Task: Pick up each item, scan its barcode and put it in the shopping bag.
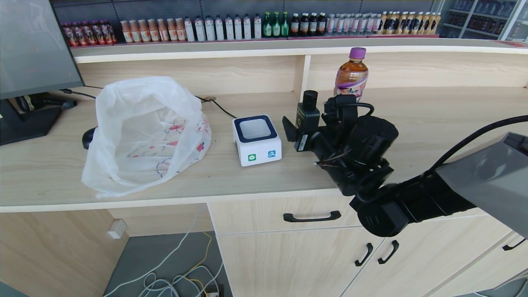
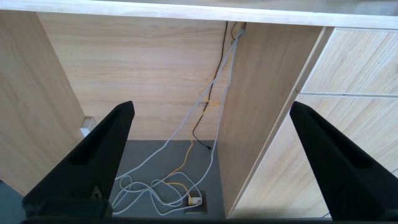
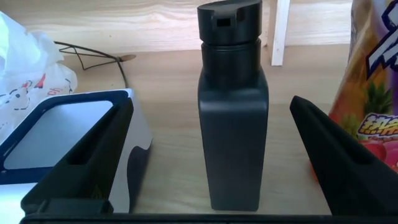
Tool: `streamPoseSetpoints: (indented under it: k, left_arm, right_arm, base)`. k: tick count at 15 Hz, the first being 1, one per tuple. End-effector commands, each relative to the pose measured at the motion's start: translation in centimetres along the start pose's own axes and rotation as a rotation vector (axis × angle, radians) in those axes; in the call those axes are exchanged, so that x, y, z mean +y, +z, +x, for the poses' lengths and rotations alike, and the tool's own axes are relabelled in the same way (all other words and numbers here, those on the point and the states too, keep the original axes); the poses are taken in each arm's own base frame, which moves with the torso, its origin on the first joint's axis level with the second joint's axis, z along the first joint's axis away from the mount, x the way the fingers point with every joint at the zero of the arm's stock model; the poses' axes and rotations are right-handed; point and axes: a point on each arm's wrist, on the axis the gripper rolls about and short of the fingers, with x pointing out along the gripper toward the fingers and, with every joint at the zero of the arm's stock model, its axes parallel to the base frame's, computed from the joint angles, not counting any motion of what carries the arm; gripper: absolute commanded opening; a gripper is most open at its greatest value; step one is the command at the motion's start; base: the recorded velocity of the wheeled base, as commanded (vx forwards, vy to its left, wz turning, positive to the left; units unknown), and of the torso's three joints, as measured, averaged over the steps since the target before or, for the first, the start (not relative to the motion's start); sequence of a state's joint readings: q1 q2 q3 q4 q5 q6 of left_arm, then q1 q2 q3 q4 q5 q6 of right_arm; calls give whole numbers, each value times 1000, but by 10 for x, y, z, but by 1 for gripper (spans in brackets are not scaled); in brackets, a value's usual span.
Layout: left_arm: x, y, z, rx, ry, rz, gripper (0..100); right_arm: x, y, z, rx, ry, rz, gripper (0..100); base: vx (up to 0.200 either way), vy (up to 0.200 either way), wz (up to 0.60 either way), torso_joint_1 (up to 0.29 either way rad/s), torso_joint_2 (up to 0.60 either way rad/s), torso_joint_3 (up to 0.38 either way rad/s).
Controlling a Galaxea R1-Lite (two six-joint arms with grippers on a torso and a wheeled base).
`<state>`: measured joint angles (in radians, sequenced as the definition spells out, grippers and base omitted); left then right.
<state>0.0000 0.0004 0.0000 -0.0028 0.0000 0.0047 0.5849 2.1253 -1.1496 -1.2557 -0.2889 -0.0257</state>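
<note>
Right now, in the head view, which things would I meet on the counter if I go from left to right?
monitor -> shopping bag -> barcode scanner -> black bottle -> purple-capped drink bottle

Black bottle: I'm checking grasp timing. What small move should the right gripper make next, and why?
Probably close the right gripper on the black bottle: it stands upright on the counter between the open fingers, ungripped, and the scanner sits beside it.
</note>
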Motion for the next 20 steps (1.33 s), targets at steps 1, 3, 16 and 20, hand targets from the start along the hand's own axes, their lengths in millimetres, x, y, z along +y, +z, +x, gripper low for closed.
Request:
streamPoseSetpoints:
  k: [1, 3, 16, 20]
  left_arm:
    - [0, 0, 0, -1, 0, 0, 100]
    - [0, 0, 0, -1, 0, 0, 100]
    - [0, 0, 0, -1, 0, 0, 100]
    - [0, 0, 0, -1, 0, 0, 100]
  right_arm:
    - [1, -3, 3, -1, -1, 12, 100]
    - [-2, -4, 8, -13, -9, 24, 100]
    - [0, -13, 29, -51, -9, 19, 100]
    - [-5, -24, 38, -52, -30, 15, 100]
  base:
    - [0, 0, 0, 0, 0, 0]
    - [0, 0, 0, 0, 0, 0]
    - [0, 0, 0, 0, 0, 0]
    - [0, 0, 0, 0, 0, 0]
